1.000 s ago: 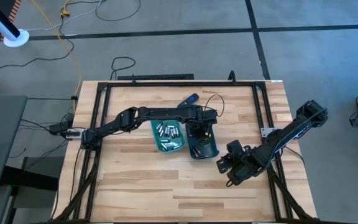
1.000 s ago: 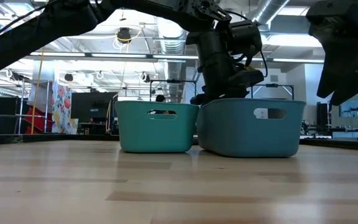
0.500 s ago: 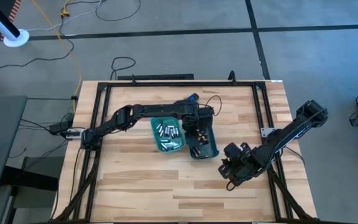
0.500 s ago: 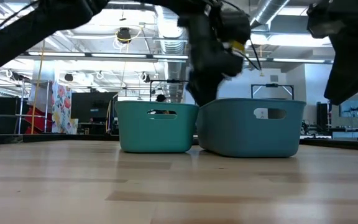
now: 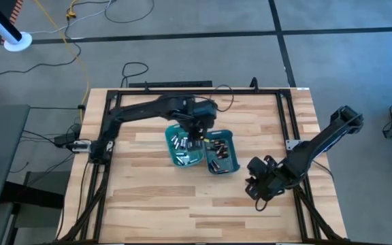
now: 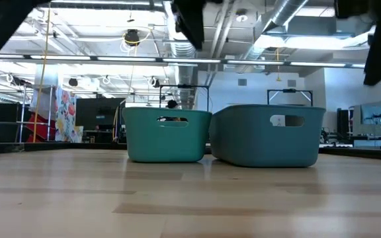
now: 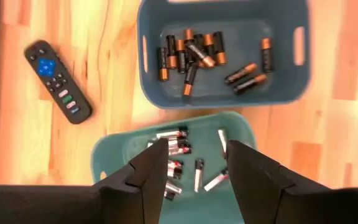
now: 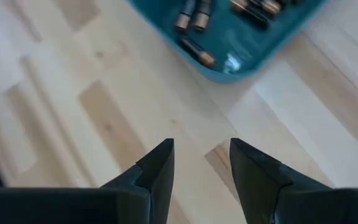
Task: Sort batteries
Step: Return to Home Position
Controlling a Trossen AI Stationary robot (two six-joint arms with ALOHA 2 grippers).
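Two trays stand side by side mid-table. The green-teal tray [image 5: 184,150] [image 6: 167,135] holds silvery-grey batteries [image 7: 178,149] lying on its floor. The blue tray [image 5: 222,155] [image 6: 266,135] holds dark batteries with coppery ends [image 7: 194,53] [image 8: 194,18]. My left gripper [image 5: 197,129] [image 7: 194,158] hangs open high above the green-teal tray's far part and holds nothing. My right gripper [image 5: 254,185] [image 8: 201,158] is open over bare wood, to the near right of the blue tray.
A black remote with a blue button [image 7: 58,81] lies on the wood beyond the trays, near the table's far side. A black frame [image 5: 107,136] borders the tabletop. Bare wood [image 5: 182,204] stretches along the near half of the table.
My left gripper has risen out of the blue tray. It has swung toward the table's left until it hangs over the green-teal tray, and its forearm has pulled toward the far edge. In the low view it has climbed almost out of the picture. The trays have stayed put.
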